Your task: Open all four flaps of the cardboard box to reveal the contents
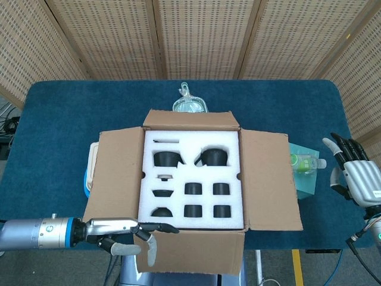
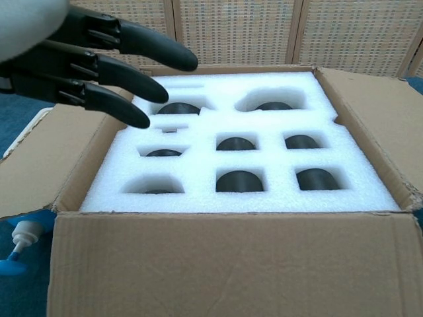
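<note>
**Left hand clearing the near flap of the opened box**

Left hand, fingers extended and spread with nothing held, is hovering at the near-left corner of the cardboard box, just above the near flap, which is hanging down over the table's front edge. Right hand is waiting open and empty, well apart at the table's right edge. The box is sitting mid-table with the left flap, right flap and far flap lying outward, exposing the white foam insert and its dark recesses. The step appears nearly complete; doing it well is judged to mean pressing the near flap fully down without dragging the box toward the edge. Open room is lying left of the box; a small bottle is crowding the right flap, and another object is lying behind the far flap
</note>
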Controlling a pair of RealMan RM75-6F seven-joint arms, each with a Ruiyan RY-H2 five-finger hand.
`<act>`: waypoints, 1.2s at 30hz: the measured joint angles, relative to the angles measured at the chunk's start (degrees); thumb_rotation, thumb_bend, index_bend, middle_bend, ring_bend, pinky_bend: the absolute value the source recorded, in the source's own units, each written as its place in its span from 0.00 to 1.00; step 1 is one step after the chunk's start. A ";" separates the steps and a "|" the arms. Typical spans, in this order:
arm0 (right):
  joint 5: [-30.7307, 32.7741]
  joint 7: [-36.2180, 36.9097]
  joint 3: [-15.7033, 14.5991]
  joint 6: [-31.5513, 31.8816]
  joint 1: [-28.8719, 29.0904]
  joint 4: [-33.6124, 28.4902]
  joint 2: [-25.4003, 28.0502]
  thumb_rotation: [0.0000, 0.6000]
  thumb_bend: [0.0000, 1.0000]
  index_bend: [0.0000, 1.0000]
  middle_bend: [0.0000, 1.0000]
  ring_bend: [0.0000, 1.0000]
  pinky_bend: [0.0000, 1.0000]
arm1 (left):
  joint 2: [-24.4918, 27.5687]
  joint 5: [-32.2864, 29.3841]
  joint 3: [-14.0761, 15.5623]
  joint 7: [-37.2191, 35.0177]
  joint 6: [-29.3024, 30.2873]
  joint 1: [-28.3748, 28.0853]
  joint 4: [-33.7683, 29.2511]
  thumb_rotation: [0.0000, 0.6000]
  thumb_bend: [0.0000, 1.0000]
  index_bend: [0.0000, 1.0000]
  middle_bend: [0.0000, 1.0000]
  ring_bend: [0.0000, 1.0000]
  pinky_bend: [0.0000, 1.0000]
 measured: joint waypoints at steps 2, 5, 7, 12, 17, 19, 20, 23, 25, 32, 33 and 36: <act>0.07 0.11 0.06 0.01 0.02 0.16 -0.11 1.00 0.88 0.00 0.00 0.00 0.00 | 0.69 -1.93 -0.12 3.79 -1.22 0.57 -0.78 0.16 0.37 0.42 0.00 0.00 0.00; 0.14 0.29 0.11 -0.09 0.10 0.45 -0.26 1.00 0.88 0.00 0.00 0.00 0.00 | 1.87 -5.59 -0.43 10.25 -3.18 1.83 -2.32 0.15 0.37 0.35 0.00 0.00 0.00; 0.18 0.43 0.11 -0.17 0.12 0.70 -0.38 1.00 0.88 0.00 0.00 0.00 0.00 | 2.52 -8.17 -0.79 14.89 -4.33 2.96 -3.30 0.15 0.36 0.29 0.00 0.00 0.00; 0.37 0.88 0.12 -0.19 0.09 1.29 -0.74 1.00 0.88 0.00 0.00 0.00 0.00 | 3.33 -15.03 -2.14 27.64 -6.22 6.66 -5.14 0.15 0.36 0.19 0.00 0.00 0.00; 0.59 1.27 0.21 0.01 0.01 1.92 -1.18 1.00 0.88 0.00 0.00 0.00 0.00 | 3.42 -21.28 -3.67 38.63 -6.90 10.42 -6.05 0.15 0.33 0.14 0.00 0.00 0.00; 0.66 1.39 0.20 0.08 -0.05 2.28 -1.45 1.00 0.88 0.00 0.00 0.00 0.00 | 3.20 -23.93 -4.39 44.01 -6.73 12.14 -6.10 0.15 0.32 0.13 0.00 0.00 0.00; 0.70 1.43 0.20 0.09 -0.07 2.47 -1.58 1.00 0.88 0.00 0.00 0.00 0.00 | 3.05 -25.14 -4.71 46.57 -6.58 12.91 -6.12 0.15 0.32 0.13 0.00 0.00 0.00; 0.94 1.43 0.20 0.09 -0.10 2.99 -1.94 1.00 0.88 0.00 0.00 0.00 0.00 | 2.32 -29.44 -5.84 55.81 -5.75 15.68 -6.13 0.15 0.32 0.12 0.00 0.00 0.00; 1.16 1.10 0.21 0.13 -0.14 3.39 -2.19 1.00 0.88 0.00 0.00 0.00 0.00 | 1.65 -32.67 -6.61 62.42 -4.81 17.80 -6.04 0.14 0.31 0.12 0.00 0.00 0.00; 2.64 -1.11 0.18 0.71 -0.60 5.13 -4.02 1.00 0.88 0.00 0.00 0.00 0.00 | -1.28 -42.28 -8.81 84.76 0.68 25.36 -5.70 0.31 0.32 0.12 0.00 0.00 0.00; 2.75 -1.49 0.17 0.85 -0.69 5.30 -4.20 1.00 0.88 0.00 0.00 0.00 0.00 | -1.96 -43.77 -9.19 88.53 2.32 26.96 -5.59 0.33 0.32 0.12 0.00 0.00 0.00; 3.07 -3.03 0.13 1.61 -1.06 5.68 -4.79 1.00 0.88 0.00 0.00 0.00 0.00 | -3.92 -47.28 -10.11 97.00 7.19 31.49 -5.06 0.35 0.32 0.12 0.00 0.00 0.00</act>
